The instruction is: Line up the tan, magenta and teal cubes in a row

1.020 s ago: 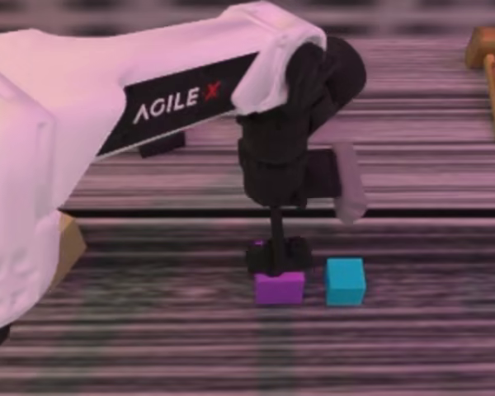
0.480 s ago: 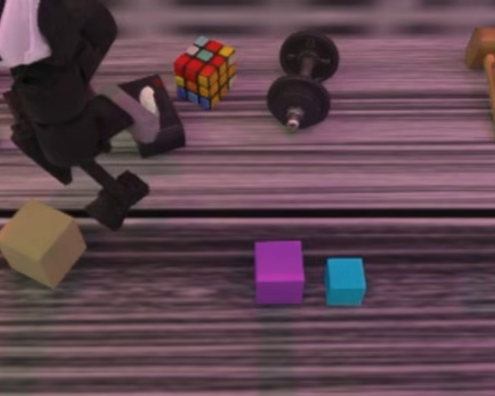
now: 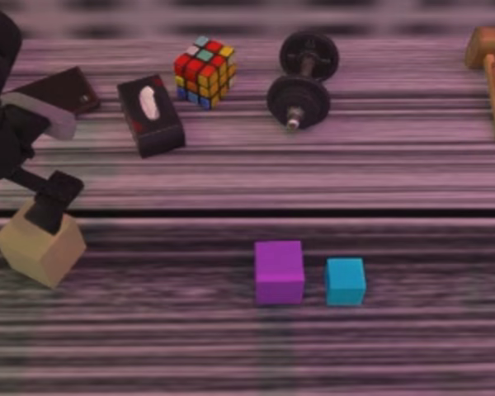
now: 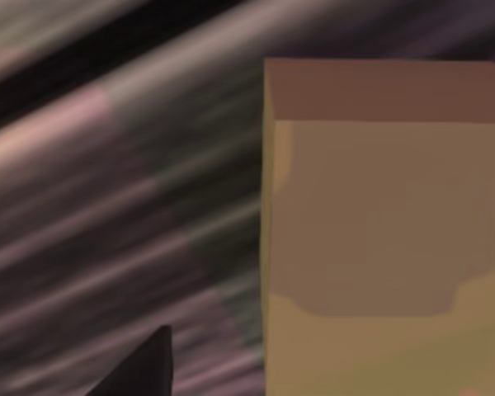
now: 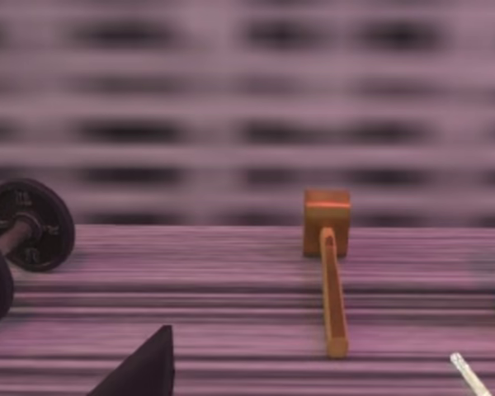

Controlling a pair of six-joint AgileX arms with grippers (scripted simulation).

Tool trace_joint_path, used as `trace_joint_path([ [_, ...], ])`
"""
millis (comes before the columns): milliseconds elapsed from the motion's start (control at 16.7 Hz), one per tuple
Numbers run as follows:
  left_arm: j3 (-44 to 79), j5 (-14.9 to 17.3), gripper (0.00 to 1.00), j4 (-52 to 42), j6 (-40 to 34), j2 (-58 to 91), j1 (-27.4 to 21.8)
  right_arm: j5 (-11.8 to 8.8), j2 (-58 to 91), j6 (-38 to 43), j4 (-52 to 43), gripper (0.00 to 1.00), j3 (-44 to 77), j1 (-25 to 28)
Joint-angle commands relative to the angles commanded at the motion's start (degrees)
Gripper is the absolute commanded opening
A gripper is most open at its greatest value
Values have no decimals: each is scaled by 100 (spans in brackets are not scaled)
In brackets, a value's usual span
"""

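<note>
Tan cube [image 3: 40, 246], the largest of the three, sat turned askew at the table's left side, well apart from the other two. Magenta cube [image 3: 279, 271] and teal cube [image 3: 345, 281] stood side by side near the middle of the table [image 3: 412, 346], close together with a narrow gap between them, the teal one to the right.

My left gripper [image 3: 54, 200] hung over the tan cube's far upper edge, at the left of the table. One dark finger overlapped the cube's top in the overhead view; whether the fingers were spread or closed could not be told, and nothing showed them gripping the cube. In the left wrist view the tan cube [image 4: 388, 231] filled most of the right half of the picture, with a single dark fingertip [image 4: 144, 367] off to one side of it.

Farther back lay a black tissue box [image 3: 151, 115], a multicoloured puzzle cube [image 3: 205, 71], a dumbbell [image 3: 304, 78] and a wooden mallet [image 3: 492, 78] at the far right.

My right arm was out of the overhead view; its wrist camera looked at the mallet [image 5: 330, 272] and the dumbbell [image 5: 21, 235], with one dark fingertip [image 5: 144, 367] in sight.
</note>
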Motion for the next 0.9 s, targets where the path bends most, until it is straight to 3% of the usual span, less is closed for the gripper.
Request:
trace_joint_path([
  [240, -103, 0, 100, 205, 2, 111, -7, 0, 0, 0, 0, 100, 0, 0],
  [660, -913, 4, 100, 1671, 20, 748, 8, 0, 0, 0, 0, 100, 0, 0],
  [900, -1044, 5, 100, 1896, 24, 852, 11, 0, 0, 0, 0, 100, 0, 0],
])
